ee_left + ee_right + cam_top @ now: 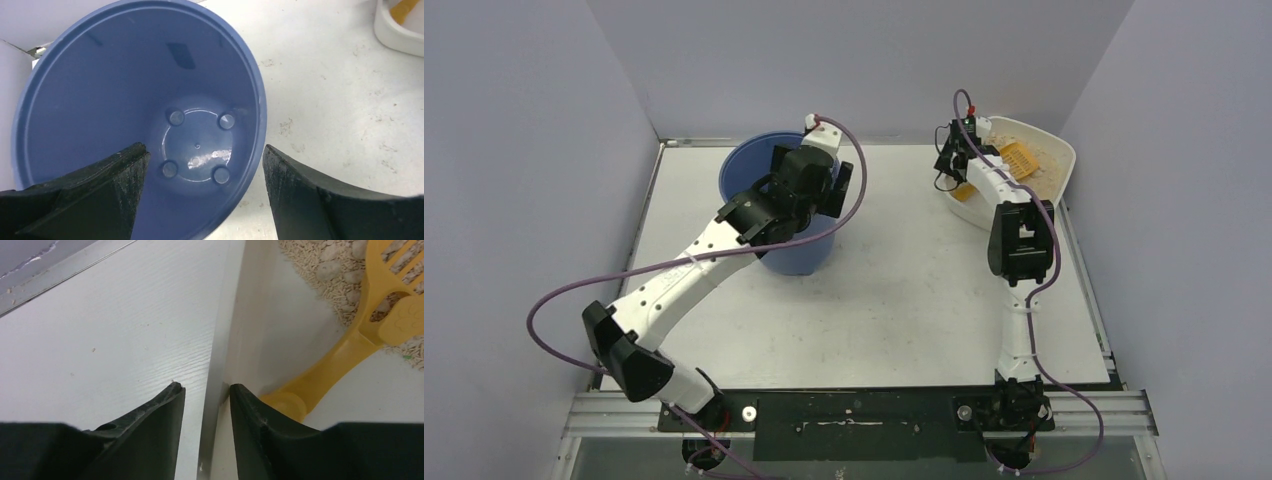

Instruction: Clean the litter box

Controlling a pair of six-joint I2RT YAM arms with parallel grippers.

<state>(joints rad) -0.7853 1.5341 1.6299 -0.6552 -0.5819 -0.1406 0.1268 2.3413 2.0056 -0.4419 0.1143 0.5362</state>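
The white litter box [1062,160] sits at the back right with tan granules [1046,170] and a yellow slotted scoop [1021,157] lying in it. It sits flat on the table. My right gripper [952,168] is at that near-left wall. In the right wrist view the gripper [206,387] is closing over the wall [260,315], one finger outside and one inside beside the scoop handle [345,357]. My left gripper [816,185] hangs open over the blue bucket [742,172]. In the left wrist view the gripper [205,155] straddles the bucket rim [257,100], and the bucket is empty.
The bucket stands at the back centre-left of the white table [904,300]. The enclosure walls close in at the back and both sides. The litter box corner [395,40] shows at the top right of the left wrist view.
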